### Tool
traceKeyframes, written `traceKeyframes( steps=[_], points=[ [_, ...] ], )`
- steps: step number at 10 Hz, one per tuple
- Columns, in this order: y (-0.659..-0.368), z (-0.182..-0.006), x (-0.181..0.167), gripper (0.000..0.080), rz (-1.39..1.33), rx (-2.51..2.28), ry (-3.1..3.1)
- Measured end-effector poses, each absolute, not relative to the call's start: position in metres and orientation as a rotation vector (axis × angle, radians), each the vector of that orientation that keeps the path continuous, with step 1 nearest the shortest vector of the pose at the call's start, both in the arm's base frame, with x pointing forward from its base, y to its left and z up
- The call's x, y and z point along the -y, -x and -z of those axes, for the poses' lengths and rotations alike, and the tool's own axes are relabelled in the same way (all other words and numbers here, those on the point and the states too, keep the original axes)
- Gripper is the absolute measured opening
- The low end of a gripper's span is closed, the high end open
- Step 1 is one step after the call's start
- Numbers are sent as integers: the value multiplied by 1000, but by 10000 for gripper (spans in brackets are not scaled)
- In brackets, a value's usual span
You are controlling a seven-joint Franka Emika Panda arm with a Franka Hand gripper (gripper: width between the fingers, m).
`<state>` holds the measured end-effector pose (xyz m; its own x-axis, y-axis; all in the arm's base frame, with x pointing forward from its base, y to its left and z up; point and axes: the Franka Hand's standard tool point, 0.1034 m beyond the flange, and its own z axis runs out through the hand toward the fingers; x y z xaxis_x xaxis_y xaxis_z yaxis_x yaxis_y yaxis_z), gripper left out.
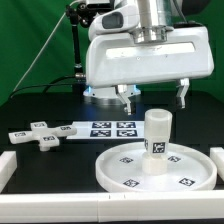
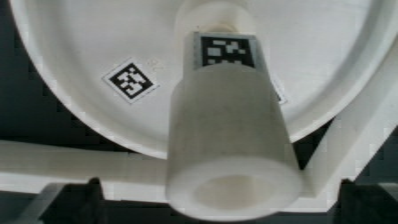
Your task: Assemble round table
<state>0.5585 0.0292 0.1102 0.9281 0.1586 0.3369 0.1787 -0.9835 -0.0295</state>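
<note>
I see a white rail (image 1: 50,212) nearest the camera, well below the jaws. The round disc (image 1: 125,172) lies flat beneath them. On its hub stands the leg (image 1: 157,135), upright with its long axis vertical, its top pointing into the gripper (image 1: 153,100). The jaws are spread wide, touching nothing. Farther back and off to one side of the jaws lie the marker board (image 1: 105,128) and the cross-shaped foot (image 1: 38,133).

Reaching down from above with 1 arm (image 1: 150,15), wrist held upright over a broad white housing (image 1: 140,60) that sits level, gripper (image 1: 155,102) pointing straight down, its 2 dark fingers (image 1: 126,98) spread wide apart at equal height, jaws parted and holding nothing.
</note>
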Motion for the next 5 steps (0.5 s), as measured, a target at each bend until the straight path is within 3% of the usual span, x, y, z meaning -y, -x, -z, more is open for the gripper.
traceKeyframes(
  steps=[5],
  points=[
    [-558, -109, -40, 649, 38, 322, 2988]
  ],
)
